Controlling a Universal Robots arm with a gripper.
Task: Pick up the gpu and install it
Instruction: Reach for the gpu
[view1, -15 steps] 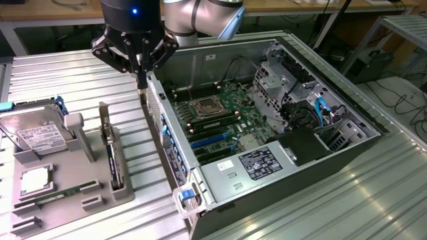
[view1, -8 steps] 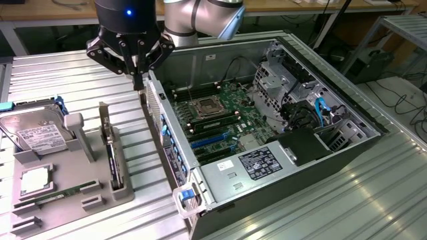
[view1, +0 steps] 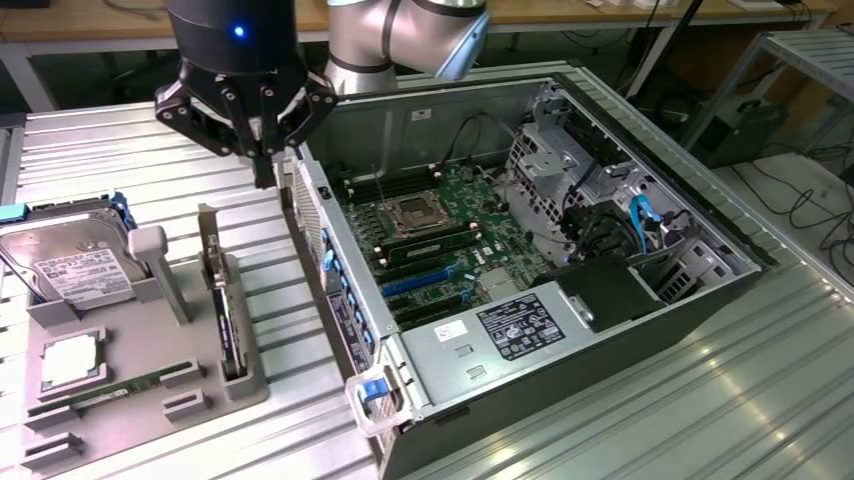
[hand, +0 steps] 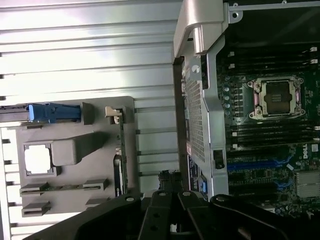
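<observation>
The gpu (view1: 224, 310) stands on its edge in a slot of the grey holder (view1: 187, 340), its pale bracket end pointing away from the table's front. In the wrist view the gpu (hand: 120, 150) is a thin dark strip along the holder's (hand: 75, 170) edge. My gripper (view1: 266, 178) hangs above the slatted table, beyond the gpu's bracket end and beside the rear wall of the open computer case (view1: 360, 330). Its fingers are shut together with nothing between them. In the wrist view my gripper (hand: 172, 202) shows as black linkages.
A silver hard drive (view1: 74, 265), a processor chip (view1: 70, 362) and a green memory stick (view1: 118, 390) also sit in the holder. The case holds the motherboard (view1: 447, 240) with its socket (hand: 277, 97) and blue slots (view1: 420, 283). Cables and a drive cage (view1: 627, 220) fill its far side.
</observation>
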